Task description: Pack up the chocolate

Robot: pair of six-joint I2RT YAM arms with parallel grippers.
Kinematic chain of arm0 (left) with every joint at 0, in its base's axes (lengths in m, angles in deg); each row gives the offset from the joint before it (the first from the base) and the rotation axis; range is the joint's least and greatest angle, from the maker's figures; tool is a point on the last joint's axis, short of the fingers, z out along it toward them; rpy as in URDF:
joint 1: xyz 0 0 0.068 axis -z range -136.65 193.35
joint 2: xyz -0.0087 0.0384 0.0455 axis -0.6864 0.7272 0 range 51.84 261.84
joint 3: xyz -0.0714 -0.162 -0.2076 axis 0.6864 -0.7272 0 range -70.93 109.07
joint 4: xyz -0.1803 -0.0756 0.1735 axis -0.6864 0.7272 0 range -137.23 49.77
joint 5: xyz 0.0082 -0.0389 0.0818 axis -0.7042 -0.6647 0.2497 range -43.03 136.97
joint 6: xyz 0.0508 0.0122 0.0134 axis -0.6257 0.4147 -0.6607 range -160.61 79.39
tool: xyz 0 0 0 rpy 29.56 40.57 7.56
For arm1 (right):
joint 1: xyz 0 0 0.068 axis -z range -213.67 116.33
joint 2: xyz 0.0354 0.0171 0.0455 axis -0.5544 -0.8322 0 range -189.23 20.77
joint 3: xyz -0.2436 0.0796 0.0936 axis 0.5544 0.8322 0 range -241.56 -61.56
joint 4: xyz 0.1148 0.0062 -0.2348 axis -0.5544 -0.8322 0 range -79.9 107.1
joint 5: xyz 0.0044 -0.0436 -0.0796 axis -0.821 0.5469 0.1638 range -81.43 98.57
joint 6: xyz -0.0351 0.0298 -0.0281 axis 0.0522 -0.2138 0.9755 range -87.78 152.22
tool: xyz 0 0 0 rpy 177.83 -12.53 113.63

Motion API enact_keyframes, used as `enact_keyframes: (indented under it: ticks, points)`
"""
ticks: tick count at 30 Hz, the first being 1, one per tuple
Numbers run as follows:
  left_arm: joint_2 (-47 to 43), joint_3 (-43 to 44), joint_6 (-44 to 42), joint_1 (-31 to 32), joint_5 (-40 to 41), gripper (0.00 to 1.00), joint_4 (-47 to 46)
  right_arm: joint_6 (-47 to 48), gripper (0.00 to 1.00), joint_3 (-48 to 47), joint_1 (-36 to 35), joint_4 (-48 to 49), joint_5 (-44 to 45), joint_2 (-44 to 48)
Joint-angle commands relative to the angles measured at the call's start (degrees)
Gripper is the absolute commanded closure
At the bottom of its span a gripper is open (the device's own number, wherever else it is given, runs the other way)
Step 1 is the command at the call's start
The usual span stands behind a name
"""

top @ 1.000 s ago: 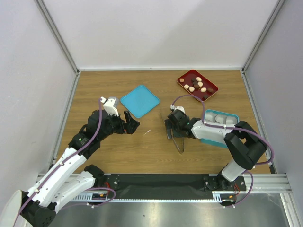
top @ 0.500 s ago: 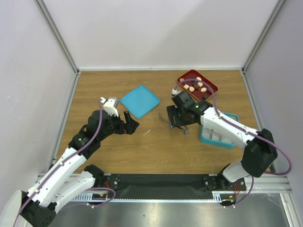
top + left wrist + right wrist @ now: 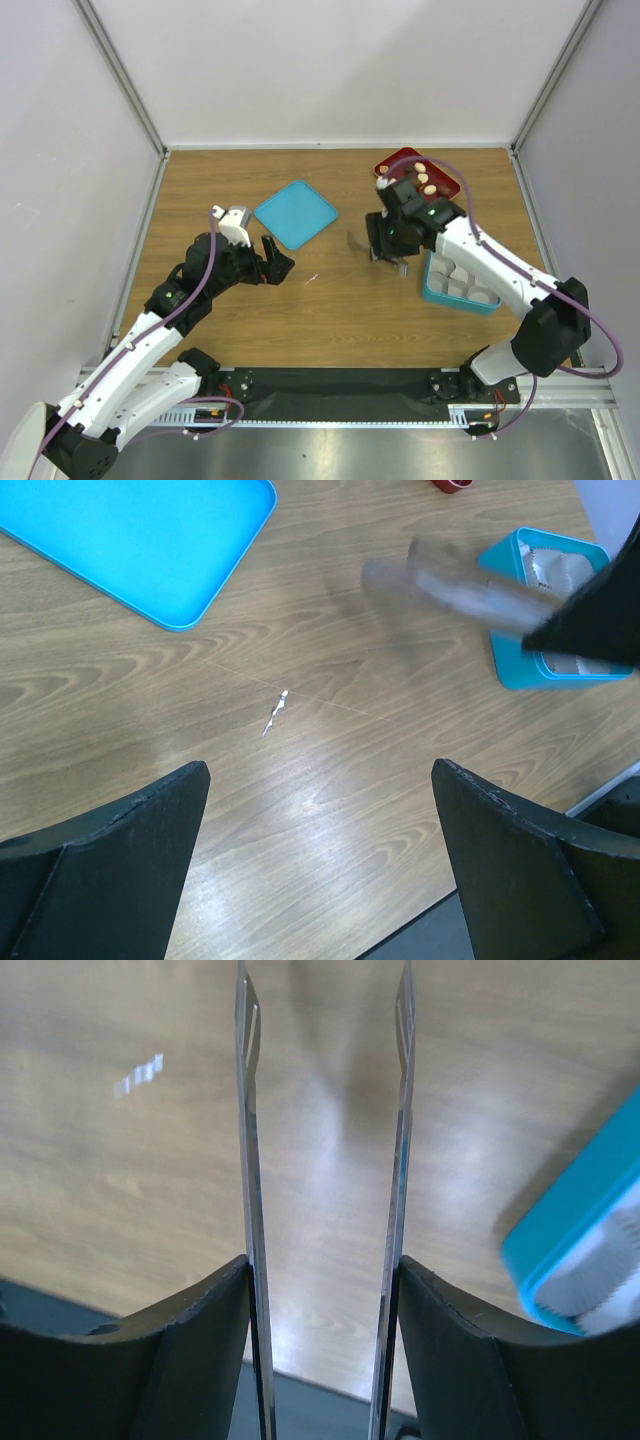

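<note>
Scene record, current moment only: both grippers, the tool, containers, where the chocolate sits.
left gripper: open, empty, over the wooden table
right gripper: part open, holding thin metal tongs; blades apart, nothing between them
chocolate pieces: in dark red tray, far right, partly hidden by the right arm
teal compartmented box: near right, white paper cups inside, no chocolate visible in them
flat teal lid: on the table, apart from the box
</note>
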Motion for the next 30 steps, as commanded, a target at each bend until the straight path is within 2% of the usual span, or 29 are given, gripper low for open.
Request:
enact_keyframes:
  ticks: [1, 4, 10, 19, 30]
  points:
    - [-0.1, 3.3, -1.2, 0.2, -2.2, 0.0, -0.7, 1.6, 0.37, -6.4, 5.7, 2.6, -0.7, -0.3]
    - [-0.1, 4.7, -2.1, 0.2, -2.9, 0.0, 0.0, 3.5, 0.37, -13.3, 9.6, 2.1, 4.2, -2.5]
    - [0.5, 6.1, -4.2, 0.2, -2.5, 0.0, 3.6, 5.6, 0.36, -21.1, 17.2, 3.7, 6.4, -8.5]
    - [-2.0, 0.6, -3.6, 0.1, -3.0, 0.0, 3.6, 11.0, 0.41, -24.4, 23.1, 7.2, 9.3, -16.7]
    - [-2.2, 1.3, -4.6, 0.2, -2.6, 0.0, 4.5, 10.5, 0.44, -25.5, 24.7, 10.5, 3.5, -23.0]
